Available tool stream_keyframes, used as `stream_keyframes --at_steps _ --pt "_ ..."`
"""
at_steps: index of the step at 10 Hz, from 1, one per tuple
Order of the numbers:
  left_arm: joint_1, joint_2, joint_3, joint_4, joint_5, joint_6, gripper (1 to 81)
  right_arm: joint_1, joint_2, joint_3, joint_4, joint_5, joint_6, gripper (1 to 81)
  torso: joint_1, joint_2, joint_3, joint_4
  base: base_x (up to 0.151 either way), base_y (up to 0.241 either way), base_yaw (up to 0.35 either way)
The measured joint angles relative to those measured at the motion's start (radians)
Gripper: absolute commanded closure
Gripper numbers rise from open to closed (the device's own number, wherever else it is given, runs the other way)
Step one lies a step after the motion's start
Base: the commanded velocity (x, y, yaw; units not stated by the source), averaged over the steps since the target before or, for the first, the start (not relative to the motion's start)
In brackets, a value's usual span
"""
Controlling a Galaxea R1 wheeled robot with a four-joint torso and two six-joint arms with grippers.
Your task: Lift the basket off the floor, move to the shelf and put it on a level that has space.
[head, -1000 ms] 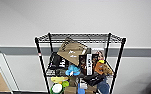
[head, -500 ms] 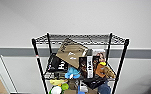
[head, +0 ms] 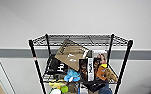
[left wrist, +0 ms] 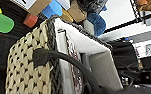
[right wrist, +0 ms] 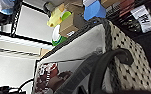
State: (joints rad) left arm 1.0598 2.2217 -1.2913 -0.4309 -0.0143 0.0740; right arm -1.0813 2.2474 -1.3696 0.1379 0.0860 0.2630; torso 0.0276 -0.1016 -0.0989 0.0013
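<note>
The tall black metal wire shelf [head: 79,65] stands against a pale wall, its flat wire-grid top level [head: 81,39] bare above a lower tier crowded with boxes and packets. The cream-and-dark checkered woven basket [left wrist: 28,65] with white cloth lining shows close in both wrist views, just beside the shelf's cluttered tier. The left end effector is nearly together and the right one is together.

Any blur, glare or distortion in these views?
Head view: soft throughout, shelf posts splay outward from wide-angle distortion, even lighting. Left wrist view: basket close and blurred, bright wall behind. Right wrist view: basket blurred, handle smeared.
</note>
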Motion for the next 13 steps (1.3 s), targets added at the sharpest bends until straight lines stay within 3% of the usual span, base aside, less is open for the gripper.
stream_keyframes --at_steps 10,13 --pt "0.000 0.000 0.000 0.000 0.003 0.000 81.1 -0.002 -0.006 0.009 0.000 0.000 0.000 81.1 0.000 0.000 0.000 0.000 0.082 0.000 0.000" --pt "-0.005 0.000 0.000 0.000 0.001 0.001 81.1 -0.002 -0.006 0.009 0.000 0.005 0.000 81.1 0.001 0.000 0.000 0.000 0.000 0.000 0.000"
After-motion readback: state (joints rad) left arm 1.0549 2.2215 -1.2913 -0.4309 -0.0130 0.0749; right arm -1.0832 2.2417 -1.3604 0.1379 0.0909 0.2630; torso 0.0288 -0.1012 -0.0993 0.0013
